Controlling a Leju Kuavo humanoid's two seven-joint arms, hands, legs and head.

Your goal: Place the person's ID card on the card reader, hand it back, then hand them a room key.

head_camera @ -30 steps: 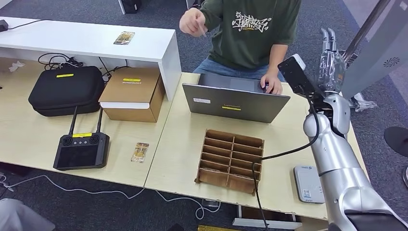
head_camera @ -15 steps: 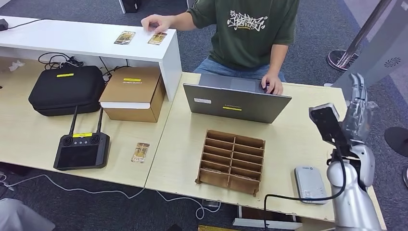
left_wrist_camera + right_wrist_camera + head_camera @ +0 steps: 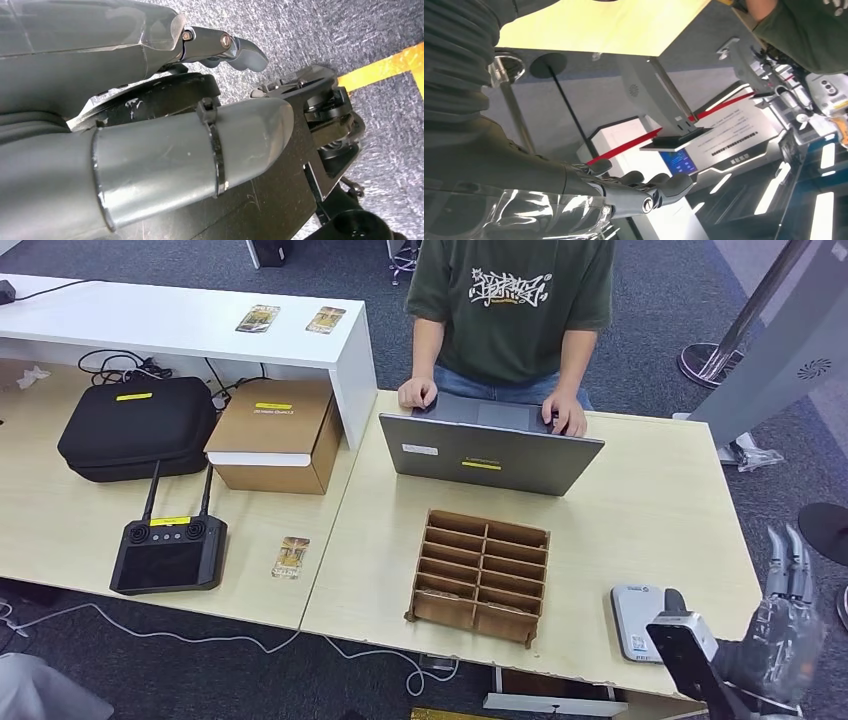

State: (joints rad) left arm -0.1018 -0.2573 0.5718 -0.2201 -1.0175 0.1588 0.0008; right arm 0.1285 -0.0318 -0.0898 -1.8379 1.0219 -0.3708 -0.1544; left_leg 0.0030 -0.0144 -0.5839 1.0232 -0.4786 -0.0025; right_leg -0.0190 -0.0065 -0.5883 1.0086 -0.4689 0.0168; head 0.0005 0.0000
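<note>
Two patterned cards lie on the white shelf (image 3: 180, 325), one card (image 3: 258, 318) to the left of the other card (image 3: 326, 319). A third card (image 3: 291, 556) lies on the desk beside the black controller. The white card reader (image 3: 636, 620) sits near the front right corner of the table (image 3: 660, 490). High above that corner is my right hand (image 3: 785, 625) (image 3: 624, 192), fingers straight and apart, holding nothing. My left hand (image 3: 150, 65) hangs over the grey floor, empty with fingers extended. The person (image 3: 510, 300) rests both hands on a laptop (image 3: 490, 455).
A wooden slotted organizer (image 3: 482, 575) stands in front of the laptop. On the left desk lie a black case (image 3: 135, 425), a cardboard box (image 3: 272, 435) and a black controller (image 3: 168, 550). A stanchion base (image 3: 715, 365) stands on the carpet at the right.
My right arm has dropped from up near the person to well above the table's front right corner. The person laid a second card on the white shelf and brought that hand back to the laptop.
</note>
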